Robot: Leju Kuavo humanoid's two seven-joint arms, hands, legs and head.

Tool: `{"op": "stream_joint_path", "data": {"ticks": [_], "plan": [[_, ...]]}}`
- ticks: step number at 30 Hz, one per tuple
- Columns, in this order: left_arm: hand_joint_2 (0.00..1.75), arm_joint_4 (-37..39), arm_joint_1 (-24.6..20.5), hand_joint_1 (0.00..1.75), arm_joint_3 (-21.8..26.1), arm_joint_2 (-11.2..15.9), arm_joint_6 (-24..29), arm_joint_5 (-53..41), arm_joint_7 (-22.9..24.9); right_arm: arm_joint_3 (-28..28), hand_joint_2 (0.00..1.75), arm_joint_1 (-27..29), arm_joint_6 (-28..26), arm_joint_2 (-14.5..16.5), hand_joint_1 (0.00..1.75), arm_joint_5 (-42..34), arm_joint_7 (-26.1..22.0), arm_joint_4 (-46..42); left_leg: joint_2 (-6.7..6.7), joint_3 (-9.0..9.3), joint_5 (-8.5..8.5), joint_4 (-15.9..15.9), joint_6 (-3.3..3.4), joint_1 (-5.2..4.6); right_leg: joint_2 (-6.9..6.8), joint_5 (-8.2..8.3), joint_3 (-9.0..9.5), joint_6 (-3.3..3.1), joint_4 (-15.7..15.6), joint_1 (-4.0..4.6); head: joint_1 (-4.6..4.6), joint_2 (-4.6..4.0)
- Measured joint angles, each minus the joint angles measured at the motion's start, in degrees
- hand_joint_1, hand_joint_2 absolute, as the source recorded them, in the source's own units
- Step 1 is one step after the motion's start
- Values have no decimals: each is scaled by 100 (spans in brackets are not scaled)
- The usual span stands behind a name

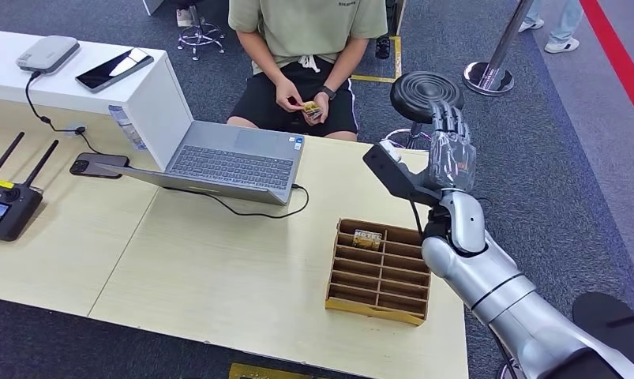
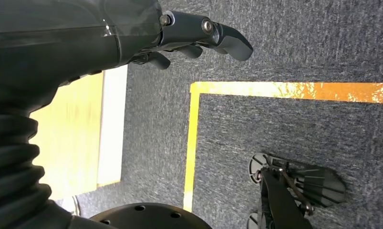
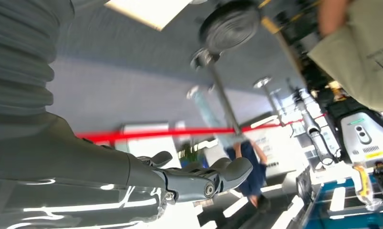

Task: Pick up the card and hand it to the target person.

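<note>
Seated person [image 1: 305, 47] beyond the table [image 1: 219, 268], laptop [image 1: 234, 162] in front of them. Right hand [image 1: 449, 146] is raised past the table's far edge, fingers straight, holding nothing; left hand [image 2: 180, 33] hangs over carpet, loosely curled, empty. The card [image 1: 310, 110] sits in the person's hands.

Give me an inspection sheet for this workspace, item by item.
Surface: pale wooden table with a white raised shelf.
Job's things: one card in the cardboard divider box; seated person holds another card in both hands.
Clutter: laptop, two phones, handheld controller, grey device.
Hands: right hand raised past the table edge, holding nothing; left hand hangs over the carpet, holding nothing.
Cables: black laptop cable; shelf cable.
Surroundings: stools, stanchion, red barrier belt.
</note>
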Motion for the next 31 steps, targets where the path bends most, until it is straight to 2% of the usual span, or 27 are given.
{"op": "stream_joint_path", "data": {"ticks": [3,6,8,10,13,16,23,26,27,30,31], "plan": [[0,0,64,0,3,2,44,169,-78,-258,175,437,-277,-9,0,-1988,-858,-460,0,0,-1,0,-1,1,0,0,0,0,-1,1,0,0],[0,0,137,0,8,14,81,333,-83,-559,175,1094,-144,-43,0,-4215,-1864,-1079,-2,0,-1,0,-1,1,-2,-1,-3,0,-2,1,0,0],[0,0,170,0,15,30,96,414,-68,-785,175,1592,41,-120,0,-5346,-2446,-1544,-5,-1,-2,0,-1,1,-7,-2,-4,-1,-4,2,-1,0],[0,0,196,0,20,50,111,467,-58,-1030,175,2122,183,-234,0,-6097,-2926,-2047,-6,-3,-2,0,-1,1,-10,-3,-4,-2,-4,2,-1,0],[0,0,221,0,48,76,131,545,-120,-1398,175,2818,304,-416,0,-6611,-3381,-2748,-6,-3,-2,-1,0,0,-9,-3,-4,-2,-5,1,0,0],[0,0,231,0,112,93,144,619,-237,-1724,175,3371,442,-574,0,-6867,-3628,-3358,-3,-2,-3,-1,0,-1,-6,-2,-4,0,-5,0,0,0],[0,0,231,0,203,108,153,653,-318,-2187,175,3997,595,-807,0,-6969,-3701,-4321,-1,1,-1,-1,-1,0,1,0,-3,0,-3,1,0,0],[0,0,229,0,258,111,160,703,-303,-2266,44,4150,776,-867,0,-7019,-3702,-4576,-1,1,-1,-1,-1,0,1,1,-3,-1,-3,1,0,0],[0,0,229,0,271,113,163,722,-281,-2273,44,4210,855,-884,0,-7040,-3711,-4646,-1,1,-1,-1,-1,0,1,0,-3,-1,-3,1,0,0],[0,0,228,0,302,115,172,744,-206,-2271,175,4395,1111,-923,0,-7107,-3829,-4787,-1,-1,-1,-1,-2,0,0,0,-3,-1,-3,1,-1,0],[0,0,228,0,306,116,174,746,-196,-2270,175,4424,1153,-927,0,-7117,-3859,-4803,-1,-1,-1,-1,-2,0,0,0,-3,-1,-3,1,0,0]]}}
